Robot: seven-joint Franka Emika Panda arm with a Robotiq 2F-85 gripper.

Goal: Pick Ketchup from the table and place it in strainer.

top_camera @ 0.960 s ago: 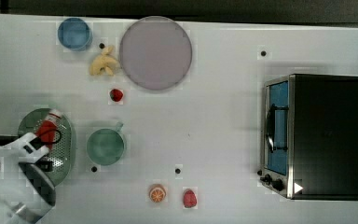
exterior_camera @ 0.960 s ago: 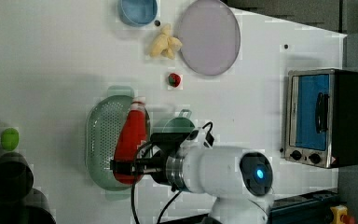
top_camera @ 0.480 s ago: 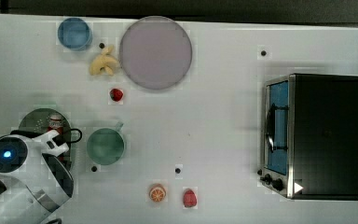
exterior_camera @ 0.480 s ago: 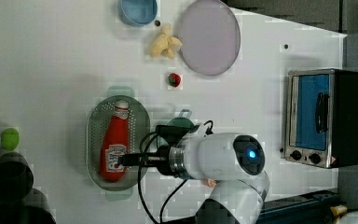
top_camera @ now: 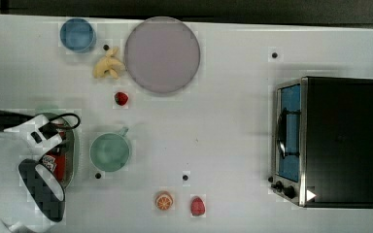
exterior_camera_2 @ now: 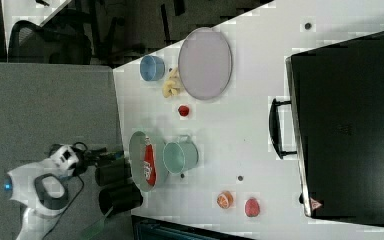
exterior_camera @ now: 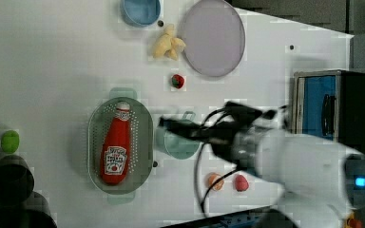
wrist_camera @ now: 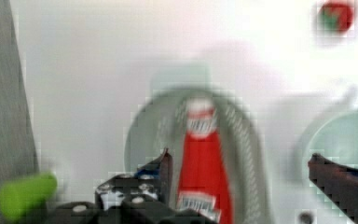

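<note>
The ketchup bottle (exterior_camera: pixel 116 151) lies on its side inside the strainer (exterior_camera: pixel 94 137), cap toward one end, directly ahead of the gripper (wrist_camera: pixel 240 170) in the wrist view. It looks like a light, smooth plastic bottle, probably a little squeezable and inclined to roll; the mid-body near the label, gripped across its narrow width, would be the safest hold. The gripper stands spread wide, holding nothing and touching neither bottle nor strainer, with the bottle lying free below it.

White table (top_camera: pixel 233 136), strainer (exterior_camera: pixel 95 142), green cup (top_camera: pixel 110 152), purple plate (top_camera: pixel 161 54), toaster oven (top_camera: pixel 340 141)
</note>
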